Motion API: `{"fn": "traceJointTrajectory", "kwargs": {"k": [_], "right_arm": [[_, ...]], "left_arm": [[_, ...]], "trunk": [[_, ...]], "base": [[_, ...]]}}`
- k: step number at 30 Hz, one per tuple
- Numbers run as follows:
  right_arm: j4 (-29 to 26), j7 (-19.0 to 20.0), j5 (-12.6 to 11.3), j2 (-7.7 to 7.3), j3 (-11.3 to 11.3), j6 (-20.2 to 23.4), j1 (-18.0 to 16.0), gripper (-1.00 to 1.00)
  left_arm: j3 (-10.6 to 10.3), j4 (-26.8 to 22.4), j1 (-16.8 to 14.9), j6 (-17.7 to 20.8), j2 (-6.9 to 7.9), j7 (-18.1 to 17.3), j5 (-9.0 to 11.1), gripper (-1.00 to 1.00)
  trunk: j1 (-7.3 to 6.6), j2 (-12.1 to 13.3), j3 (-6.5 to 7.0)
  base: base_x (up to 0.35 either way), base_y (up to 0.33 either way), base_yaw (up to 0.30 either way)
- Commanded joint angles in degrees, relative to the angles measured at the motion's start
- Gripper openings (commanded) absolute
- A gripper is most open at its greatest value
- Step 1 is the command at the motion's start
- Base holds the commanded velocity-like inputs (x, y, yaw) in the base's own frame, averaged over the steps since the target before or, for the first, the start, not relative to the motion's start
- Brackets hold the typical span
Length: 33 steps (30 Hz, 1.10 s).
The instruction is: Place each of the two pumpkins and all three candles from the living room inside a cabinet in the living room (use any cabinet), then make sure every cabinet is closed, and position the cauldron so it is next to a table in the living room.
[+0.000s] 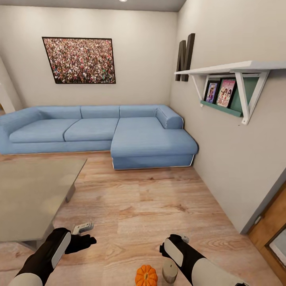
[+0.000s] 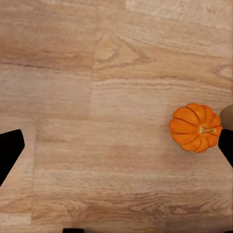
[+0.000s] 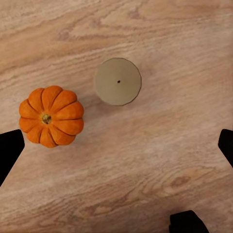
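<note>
One orange ribbed pumpkin point(image 1: 146, 276) sits on the wood floor just in front of me, and a pale beige candle point(image 1: 170, 271) stands upright right beside it. My right gripper point(image 1: 163, 249) hovers open above the pair. Its wrist view looks straight down on the pumpkin point(image 3: 51, 116) and the candle's flat top point(image 3: 118, 81), with nothing between the fingers of the right gripper point(image 3: 116, 148). My left gripper point(image 1: 89, 240) is open over bare floor. In its wrist view the left gripper point(image 2: 116, 150) has the pumpkin point(image 2: 195, 127) near one fingertip point(image 2: 225, 145). The grey table point(image 1: 35, 194) stands at the left. The cabinet and the cauldron are out of view.
A blue L-shaped sofa point(image 1: 119, 133) lines the far wall under a framed picture point(image 1: 79, 60). A white wall shelf point(image 1: 234, 79) juts from the right wall. The small grey-white thing by the table's corner is part of my left gripper. A wooden door point(image 1: 274, 234) is at the lower right.
</note>
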Motion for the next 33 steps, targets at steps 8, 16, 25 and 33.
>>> {"fn": "traceJointTrajectory", "kwargs": {"k": [8, 16, 25, 33], "right_arm": [[-0.1, 0.0, 0.0, 0.04, 0.0, 0.0, 0.0, 1.00], [-0.1, 0.0, 0.1, -0.07, 0.0, 0.0, 0.0, 1.00], [-0.1, 0.0, 0.1, -0.11, 0.0, 0.0, 0.0, 1.00], [-0.1, 0.1, 0.1, -0.30, 0.0, 0.0, 0.0, 1.00]], "left_arm": [[0.0, 0.0, 0.0, -0.1, 0.00, 0.0, 0.0, 1.00], [0.0, 0.0, 0.0, -0.2, 0.00, 0.0, 0.0, 1.00], [0.0, 0.0, 0.0, -0.1, -0.03, 0.0, 0.0, 1.00], [0.0, 0.0, 0.0, -0.1, -0.03, 0.0, 0.0, 1.00]], "trunk": [[1.76, -3.2, -1.33], [3.52, -6.4, -2.73], [4.62, -8.4, -3.62], [6.16, -11.2, -4.88]], "base": [[0.000, 0.000, 0.111], [0.000, 0.000, 0.040], [0.000, 0.000, 0.002], [0.000, 0.000, 0.000]]}}
